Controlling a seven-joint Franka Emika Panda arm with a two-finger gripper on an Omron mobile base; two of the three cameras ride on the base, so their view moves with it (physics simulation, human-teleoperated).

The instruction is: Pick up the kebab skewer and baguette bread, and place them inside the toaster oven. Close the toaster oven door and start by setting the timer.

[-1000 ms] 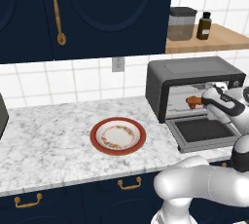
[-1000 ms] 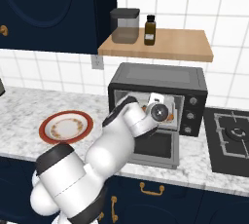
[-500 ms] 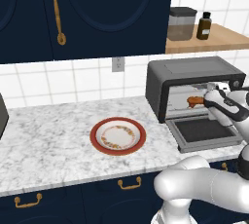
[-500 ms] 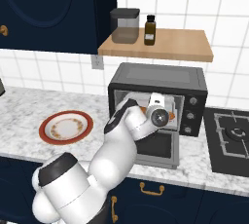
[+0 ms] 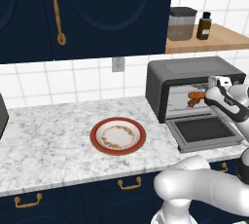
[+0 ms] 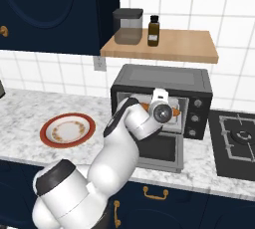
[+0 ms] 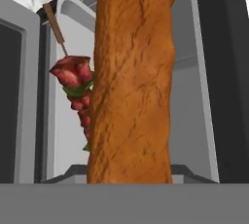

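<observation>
Left base view: toaster oven (image 5: 194, 79) at the right end of the marble bench (image 5: 53, 140); toaster oven door (image 5: 204, 131) dropped flat and open; arm reaching into the mouth from the right, jaws (image 5: 203, 96) at the cavity; an orange-brown end of the baguette bread (image 5: 196, 94) shows just ahead of the hand, with a dark red bit of the kebab skewer (image 5: 191, 103) below it; plate (image 5: 118, 136) on the bench, well apart from the oven, bare of food.

Right base view: wrist blocks most of the opening; baguette bread peeks out to either side of it (image 6: 174, 112); knob column (image 6: 195, 114) on the oven's right face, untouched; jar (image 6: 128, 26) and bottle (image 6: 154, 30) on the shelf above.

Hand view: baguette bread (image 7: 133, 82) runs straight up from between the jaws, so I judge them clenched on it; kebab skewer (image 7: 73, 79) just beside it, toward the open door of the oven.

Step in hand, by my judgement: placing the bread, skewer already in. Next: lower onto the rack, let go, back out clear of the door, swing the door up, then turn the timer knob.
</observation>
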